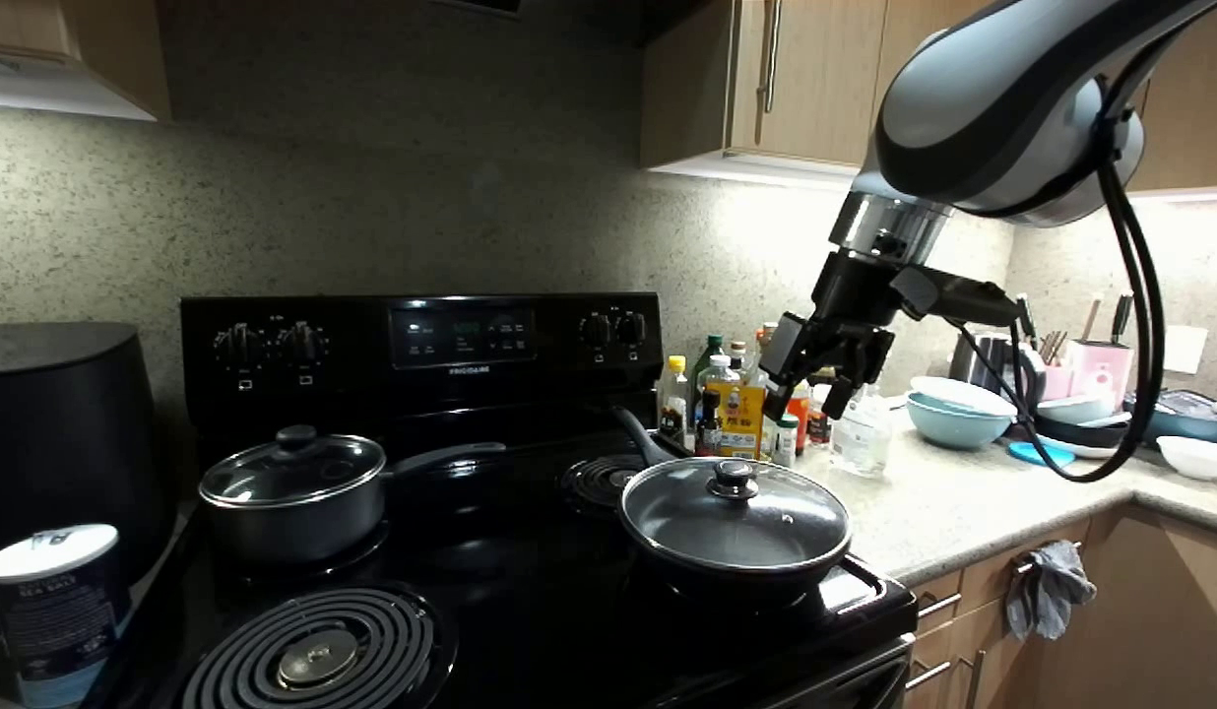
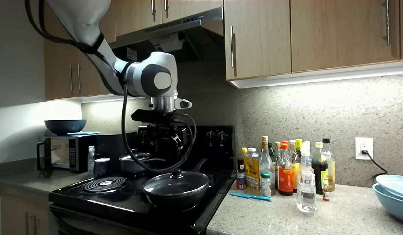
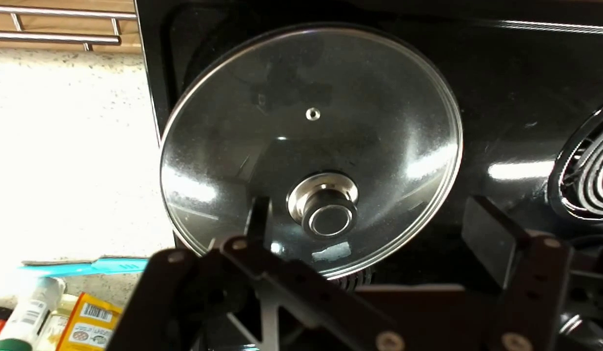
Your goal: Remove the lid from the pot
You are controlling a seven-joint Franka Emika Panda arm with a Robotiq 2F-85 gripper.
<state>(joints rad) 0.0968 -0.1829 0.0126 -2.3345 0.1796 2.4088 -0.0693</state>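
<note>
Hanging higher than the frying pan (image 2: 180, 200) and well apart from it, the claw (image 3: 374, 228) is pointing downward, its two fingers (image 3: 484, 234) standing spread wide from each other. In the wrist view, the black knob (image 3: 329, 219) of the clear glass lid (image 3: 282, 112) is showing in the span between them. The white-and-grey robot arm (image 2: 156, 73) is bending high above the level of the pan in both exterior views.

The lid is sitting on the pan, its metal rim meeting the pan's edge. The pan itself is resting on the black electric stove (image 1: 530, 591), its long handle (image 1: 640, 435) pointing toward the control panel (image 1: 461, 340). Behind the pan, a coil burner (image 1: 604, 480) is partly showing; across from the pan, another coil burner (image 1: 318, 655) is showing its rings. Diagonally across from the pan, a dark saucepan (image 1: 293, 527) is standing under its own glass cover (image 1: 274, 471), and a sea salt canister (image 1: 57, 620) is standing well apart from the pan.

On the tabletop (image 2: 253, 220) beside the pan, sauce bottles (image 2: 285, 179) are standing with a yellow packet (image 2: 252, 174); a clear spray bottle (image 2: 306, 192) is standing farther from the pan, and a blue knife (image 2: 250, 196) is lying nearer to it. Farther still from the pan, light blue bowls (image 1: 956, 423) are resting. On the pan's opposite side, a microwave (image 2: 72, 153) is carrying a dark blue bowl (image 2: 65, 126).
</note>
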